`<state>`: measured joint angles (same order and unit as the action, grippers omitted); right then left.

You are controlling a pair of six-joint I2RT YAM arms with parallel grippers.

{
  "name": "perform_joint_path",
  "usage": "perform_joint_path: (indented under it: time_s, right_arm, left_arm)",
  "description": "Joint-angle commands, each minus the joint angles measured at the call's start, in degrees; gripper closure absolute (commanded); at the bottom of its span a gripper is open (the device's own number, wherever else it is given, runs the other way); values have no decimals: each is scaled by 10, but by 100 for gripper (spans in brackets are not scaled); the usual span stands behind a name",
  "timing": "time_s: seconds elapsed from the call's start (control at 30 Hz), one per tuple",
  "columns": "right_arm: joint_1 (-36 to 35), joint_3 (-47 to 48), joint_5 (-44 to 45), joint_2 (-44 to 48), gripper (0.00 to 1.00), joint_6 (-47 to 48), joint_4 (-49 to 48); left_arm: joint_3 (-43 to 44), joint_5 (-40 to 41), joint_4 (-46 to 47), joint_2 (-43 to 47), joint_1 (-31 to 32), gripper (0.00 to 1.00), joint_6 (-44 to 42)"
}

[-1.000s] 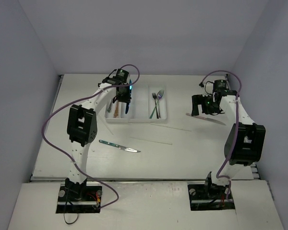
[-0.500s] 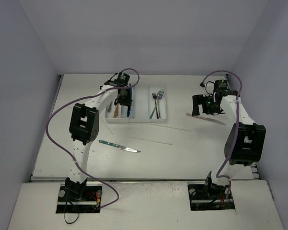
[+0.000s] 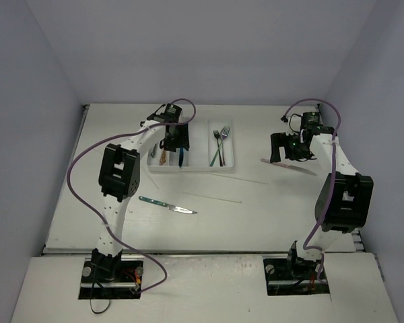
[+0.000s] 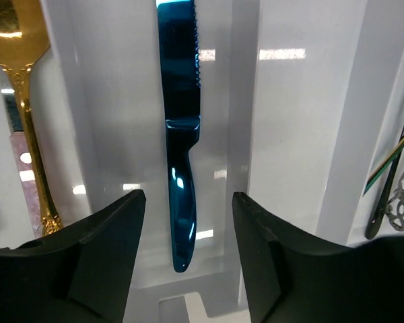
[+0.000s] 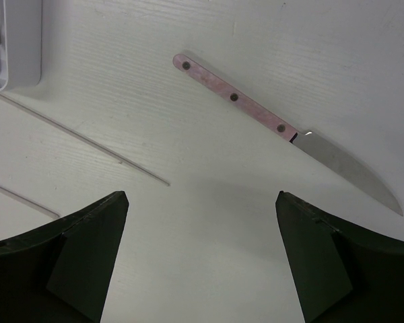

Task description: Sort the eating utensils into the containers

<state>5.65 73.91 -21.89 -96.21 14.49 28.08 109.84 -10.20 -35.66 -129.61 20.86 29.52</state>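
Observation:
A blue knife (image 4: 182, 168) lies lengthwise in a compartment of the white tray (image 4: 239, 101), and it shows from above as the blue knife (image 3: 180, 157). My left gripper (image 4: 187, 198) hangs open just over its handle, with a gap on both sides. A gold spoon (image 4: 25, 114) lies in the compartment to the left and forks (image 3: 220, 145) lie in the rightmost one. My right gripper (image 5: 202, 195) is open above bare table, close to a pink-handled knife (image 5: 236, 99). A teal-handled knife (image 3: 167, 204) lies on the table in front of the tray (image 3: 200, 167).
Two thin pale sticks (image 3: 239, 178) (image 3: 212, 198) lie on the table between the tray and the arms. One stick (image 5: 81, 138) runs past my right gripper's left finger. Grey walls close in the table on three sides.

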Motion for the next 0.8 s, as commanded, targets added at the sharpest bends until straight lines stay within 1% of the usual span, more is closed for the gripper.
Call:
perform_joint_path:
  time_s: [0.0, 0.03, 0.07, 0.2, 0.3, 0.37, 0.43, 0.5, 0.53, 0.67, 0.77]
  right_arm:
    - [3, 26, 18, 40, 9, 13, 0]
    - [4, 32, 25, 44, 9, 14, 1]
    - [4, 37, 32, 47, 8, 16, 1]
    - [4, 85, 79, 76, 8, 26, 0]
    - [5, 111, 100, 96, 8, 38, -1]
    - [6, 124, 106, 108, 7, 40, -1]
    - [7, 130, 111, 113, 5, 39, -1]
    - [7, 124, 112, 113, 2, 39, 1]
    - [7, 120, 110, 111, 0, 41, 1]
    - [6, 96, 92, 103, 0, 76, 7]
    - [6, 89, 89, 82, 0, 130, 21]
  left_arm:
    - [36, 4, 32, 99, -6, 38, -22]
    - [39, 4, 32, 110, -6, 35, -27]
    - [43, 4, 30, 123, -6, 34, -34]
    - [50, 9, 33, 171, -6, 34, -71]
    - [45, -34, 41, 215, -3, 34, -178]
    - [18, -52, 43, 246, -3, 34, -231]
    - [-28, -82, 43, 292, -4, 34, -310]
    - [-75, -99, 42, 329, -5, 34, -349]
    - [-95, -97, 44, 341, -4, 34, -359]
    - [-177, -83, 40, 389, -6, 34, -376]
    - [-209, -106, 30, 423, -9, 34, -389]
